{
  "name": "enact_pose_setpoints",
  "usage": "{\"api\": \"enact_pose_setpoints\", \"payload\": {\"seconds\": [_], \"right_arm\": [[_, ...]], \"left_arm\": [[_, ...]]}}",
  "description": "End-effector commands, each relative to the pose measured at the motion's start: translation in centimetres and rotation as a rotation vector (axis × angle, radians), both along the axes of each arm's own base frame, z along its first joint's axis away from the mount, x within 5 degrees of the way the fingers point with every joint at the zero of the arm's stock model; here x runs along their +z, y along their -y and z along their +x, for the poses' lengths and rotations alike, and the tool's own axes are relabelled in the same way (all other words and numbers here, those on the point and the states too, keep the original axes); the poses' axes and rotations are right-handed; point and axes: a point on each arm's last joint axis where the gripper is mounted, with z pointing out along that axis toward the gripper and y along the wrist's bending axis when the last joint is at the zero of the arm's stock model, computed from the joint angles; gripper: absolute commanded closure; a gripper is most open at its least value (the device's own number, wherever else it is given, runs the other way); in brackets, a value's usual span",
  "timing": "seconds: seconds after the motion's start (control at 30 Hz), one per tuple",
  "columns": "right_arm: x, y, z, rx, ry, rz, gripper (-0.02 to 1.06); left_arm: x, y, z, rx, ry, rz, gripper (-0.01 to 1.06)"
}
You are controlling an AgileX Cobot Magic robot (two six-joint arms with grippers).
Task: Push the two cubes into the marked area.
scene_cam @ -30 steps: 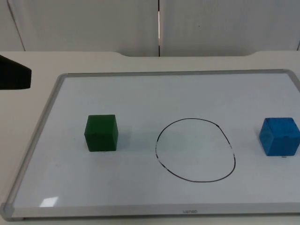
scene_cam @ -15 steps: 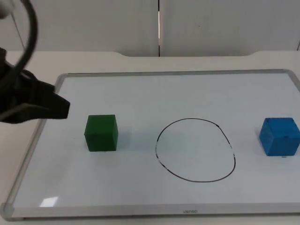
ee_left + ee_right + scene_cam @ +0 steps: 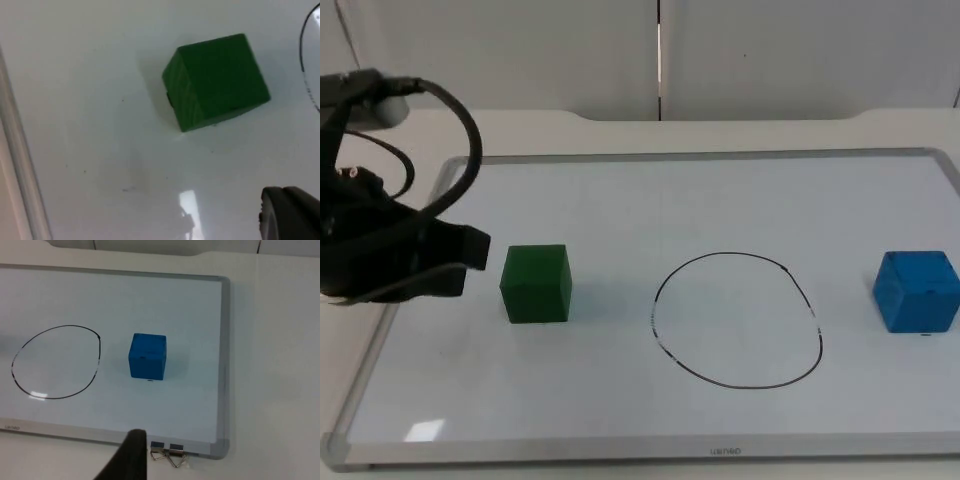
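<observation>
The left gripper (image 3: pixel 470 250) sits just beside the green cube (image 3: pixel 535 284) near the whiteboard's (image 3: pixel 720 190) left edge; its fingers are closed. Push squarely toward the drawn circle (image 3: pixel 736 320)

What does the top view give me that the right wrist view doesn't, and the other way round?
Top view only: the green cube on the whiteboard, outside the drawn circle, with the left tool beside it on the side away from the circle, a narrow gap between them.

Right wrist view only: a metal binder clip at the whiteboard's edge, and the right tool off the board, apart from the blue cube.

Both: the blue cube standing outside the circle, and the circle with nothing in it.
</observation>
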Motion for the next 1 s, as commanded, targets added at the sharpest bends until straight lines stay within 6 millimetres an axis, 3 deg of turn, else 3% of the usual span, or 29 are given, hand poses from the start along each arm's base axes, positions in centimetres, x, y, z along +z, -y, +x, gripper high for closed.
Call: {"api": "enact_pose_setpoints", "payload": {"seconds": [0.0,0.73,0.97], "right_arm": [[0.0,0.0,0.0,-0.008,0.013,-0.004,-0.01],[0.0,0.0,0.0,-0.008,0.013,-0.004,-0.01],[0.0,0.0,0.0,-0.008,0.013,-0.004,-0.01]], "left_arm": [[-0.5,0.0,0.4,0.043,-0.012,0.002,1.05],[-2.5,0.7,4.7,0.061,-0.036,0.045,1.05],[-4.2,0.4,5.4,0.09,-0.06,0.093,1.05]]}}
